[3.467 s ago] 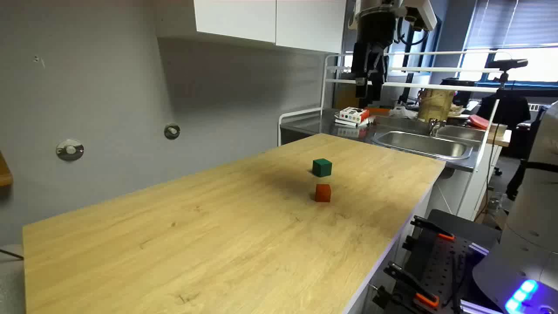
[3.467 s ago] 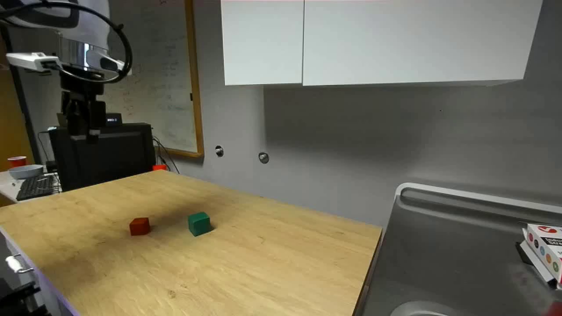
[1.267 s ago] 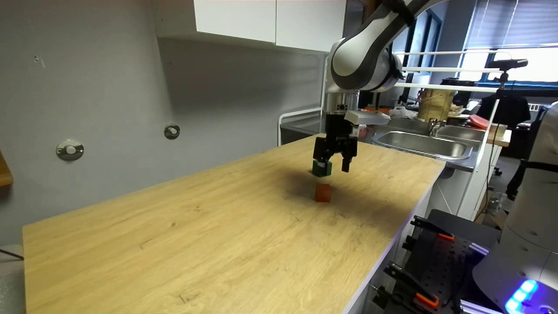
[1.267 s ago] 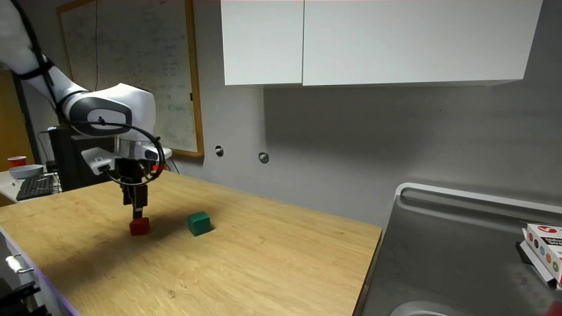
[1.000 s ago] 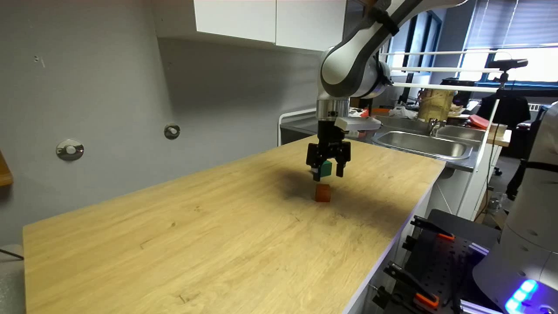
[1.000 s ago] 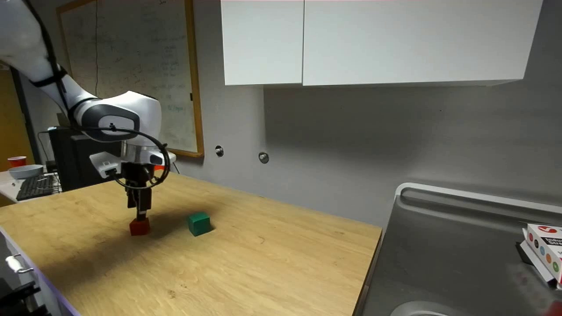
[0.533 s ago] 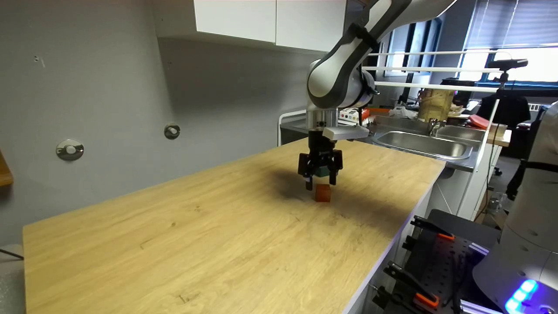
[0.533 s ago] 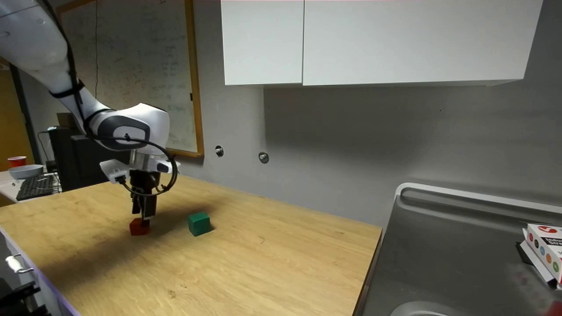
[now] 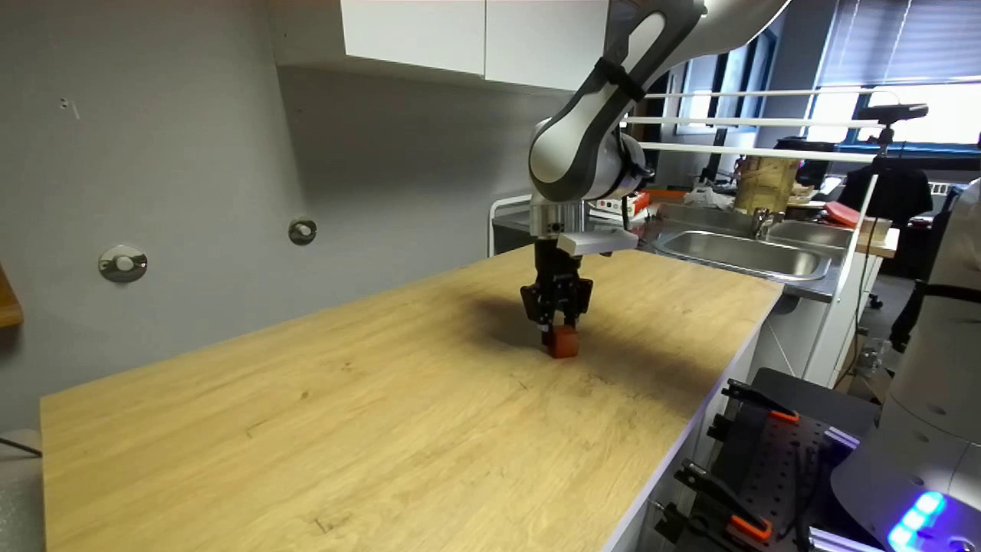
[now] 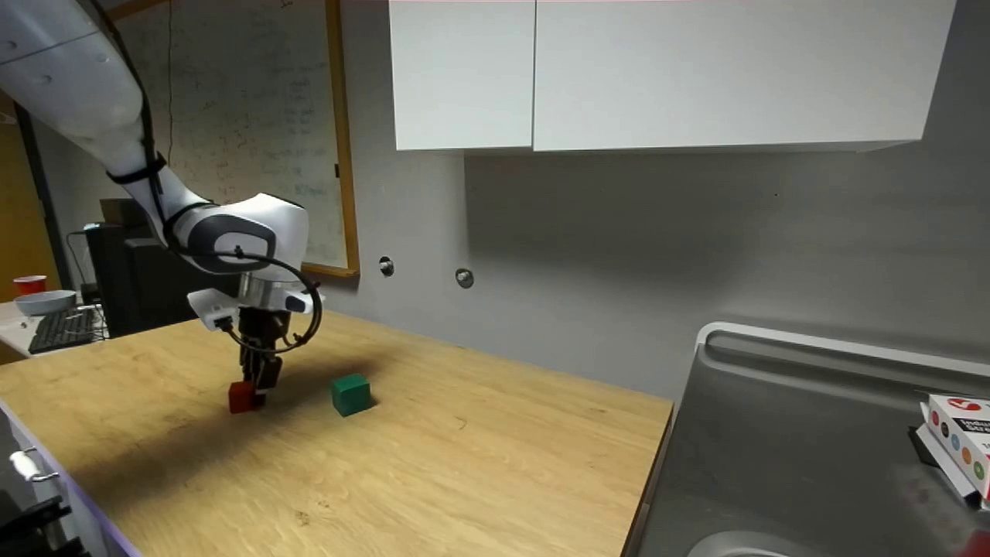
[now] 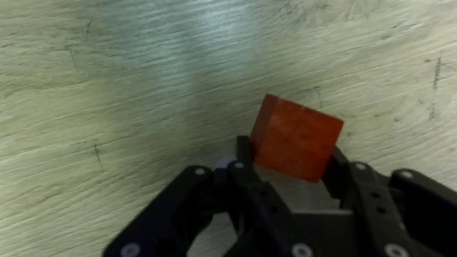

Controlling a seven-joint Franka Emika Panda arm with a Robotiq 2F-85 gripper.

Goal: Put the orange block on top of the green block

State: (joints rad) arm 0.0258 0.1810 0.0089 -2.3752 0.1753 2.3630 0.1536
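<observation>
Orange blk (image 11: 299,139) is clamped by the gripper (image 11: 291,150), jaws on opp. sides — held low at the tabletop (image 9: 345,429). Green blk (image 10: 351,394) is seen in an exterior view — set on tabletop, nearby, apart.

In an exterior view I look down along the tabletop (image 9: 306,429) from well back, the sink (image 9: 743,254) beyond its far end at three o'clock. In an exterior view I face the grey wall (image 10: 603,255) from the sink's end, with the whiteboard (image 10: 251,108) far off at ten o'clock. Both exterior views give me the tabletop, the wall and the orange block (image 9: 565,343). My wrist view points down, close over that block, with the tool (image 11: 290,150) at the five o'clock edge.
</observation>
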